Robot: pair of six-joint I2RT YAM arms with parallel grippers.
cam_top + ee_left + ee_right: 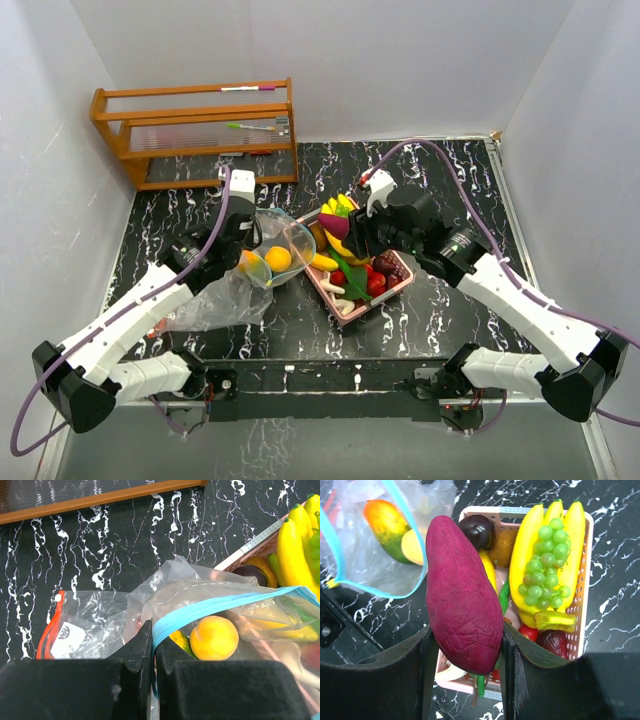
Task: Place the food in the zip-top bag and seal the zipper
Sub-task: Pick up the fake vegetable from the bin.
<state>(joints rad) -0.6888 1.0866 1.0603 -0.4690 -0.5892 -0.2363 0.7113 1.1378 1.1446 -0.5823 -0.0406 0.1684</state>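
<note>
My left gripper [153, 630] is shut on the blue zipper rim [215, 606] of the clear zip-top bag [232, 290], holding its mouth up and open toward the tray. An orange-yellow fruit [214, 637] and a green-orange mango [387, 522] lie inside the bag. My right gripper [465, 645] is shut on a dark purple sweet potato [462, 592], lifted above the left end of the pink tray [587, 580], next to the bag's mouth. The rest of the food fills the tray: a banana bunch [525, 555], green grapes [547, 562], a plum [477, 530], red berries.
A wooden rack [200, 130] stands at the back left by the wall. A second clear bag with a red zipper [50, 630] lies flat under the held bag. White walls close in on the black marbled table [450, 330] on three sides.
</note>
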